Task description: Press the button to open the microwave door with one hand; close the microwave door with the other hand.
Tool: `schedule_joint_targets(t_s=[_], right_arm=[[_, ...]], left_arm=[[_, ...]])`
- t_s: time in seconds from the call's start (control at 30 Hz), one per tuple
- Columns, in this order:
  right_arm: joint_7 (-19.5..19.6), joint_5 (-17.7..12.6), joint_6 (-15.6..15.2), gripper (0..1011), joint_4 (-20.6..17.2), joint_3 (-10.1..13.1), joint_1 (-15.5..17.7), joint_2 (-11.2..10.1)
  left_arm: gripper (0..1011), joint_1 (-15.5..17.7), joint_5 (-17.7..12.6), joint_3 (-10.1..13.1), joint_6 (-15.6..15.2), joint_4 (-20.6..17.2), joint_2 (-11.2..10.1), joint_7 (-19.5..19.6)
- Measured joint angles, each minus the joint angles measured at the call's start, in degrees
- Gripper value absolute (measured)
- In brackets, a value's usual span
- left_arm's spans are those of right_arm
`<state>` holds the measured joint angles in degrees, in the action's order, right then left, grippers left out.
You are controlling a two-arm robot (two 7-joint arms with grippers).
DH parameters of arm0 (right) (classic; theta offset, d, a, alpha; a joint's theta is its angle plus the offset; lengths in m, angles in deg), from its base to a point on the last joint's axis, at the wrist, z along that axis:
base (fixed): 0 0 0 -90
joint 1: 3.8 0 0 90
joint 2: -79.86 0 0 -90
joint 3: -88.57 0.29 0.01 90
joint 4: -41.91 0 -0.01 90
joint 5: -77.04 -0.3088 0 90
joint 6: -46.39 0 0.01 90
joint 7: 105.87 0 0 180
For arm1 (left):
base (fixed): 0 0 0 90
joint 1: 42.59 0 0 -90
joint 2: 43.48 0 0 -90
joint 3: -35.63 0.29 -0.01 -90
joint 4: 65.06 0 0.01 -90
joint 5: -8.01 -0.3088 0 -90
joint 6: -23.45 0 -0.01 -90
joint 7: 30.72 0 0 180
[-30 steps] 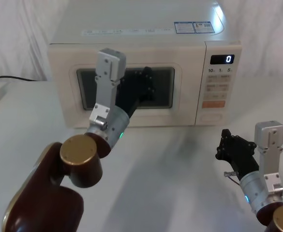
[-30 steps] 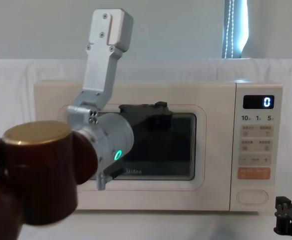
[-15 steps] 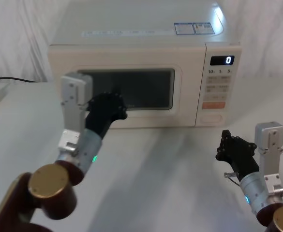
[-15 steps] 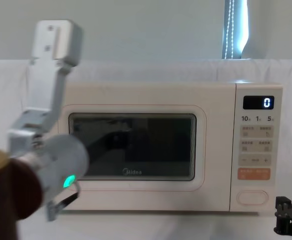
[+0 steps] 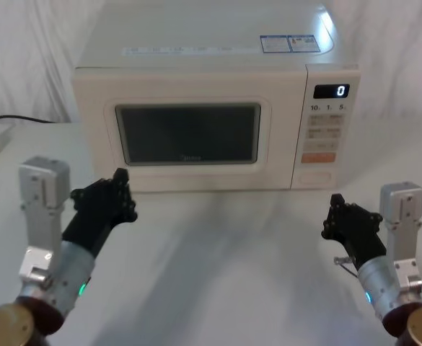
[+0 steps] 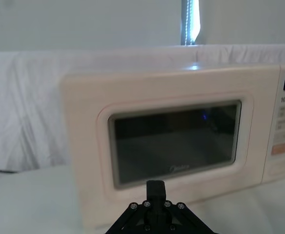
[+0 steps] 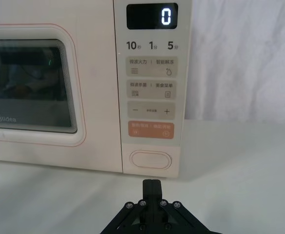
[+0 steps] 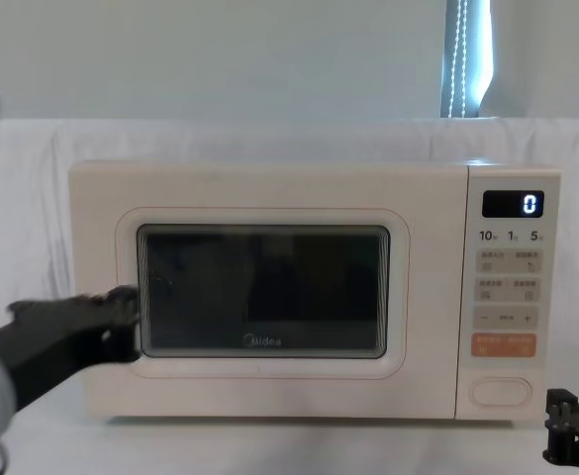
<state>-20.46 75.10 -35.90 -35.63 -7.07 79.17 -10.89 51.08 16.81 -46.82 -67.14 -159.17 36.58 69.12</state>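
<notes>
Fingers pressed together on both grippers (image 5: 117,189) (image 5: 335,213) above white tablecloth (image 5: 225,252)

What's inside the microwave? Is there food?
The microwave door is shut, and its dark glass window shows only dim reflections. Whether any food sits inside cannot be told.

Microwave door (image 5: 187,134): cream, dark window, shut flush, apparently latched. Button (image 5: 312,174): cream pill, unmarked, at panel's 6 o'clock, below orange key.
</notes>
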Motion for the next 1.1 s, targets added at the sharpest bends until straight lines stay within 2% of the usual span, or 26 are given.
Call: schedule_joint_targets(t_s=[0.3, 0.53, 0.73, 1.1], right_arm=[[0.0, 0.0, 0.0, 0, 0.0, 0.0, 0.0, 0.0], [0.0, 0.0, 0.0, 0, 0.0, 0.0, 0.0, 0.0], [0.0, 0.0, 0.0, 0, 0.0, 0.0, 0.0, 0.0], [0.0, 0.0, 0.0, 0, 0.0, 0.0, 0.0, 0.0]], left_arm=[[0, -5.16, 1.72, -2.35, 1.39, -1.94, -0.71, -0.22], [0, -7.26, 2.42, -3.58, 2.16, -1.98, -0.26, -0.95], [0, -8.49, 2.86, -4.2, 2.88, -1.5, 0.18, -1.21], [0, -8.58, 2.95, -4.26, 3.19, -1.24, 0.26, -1.18]])
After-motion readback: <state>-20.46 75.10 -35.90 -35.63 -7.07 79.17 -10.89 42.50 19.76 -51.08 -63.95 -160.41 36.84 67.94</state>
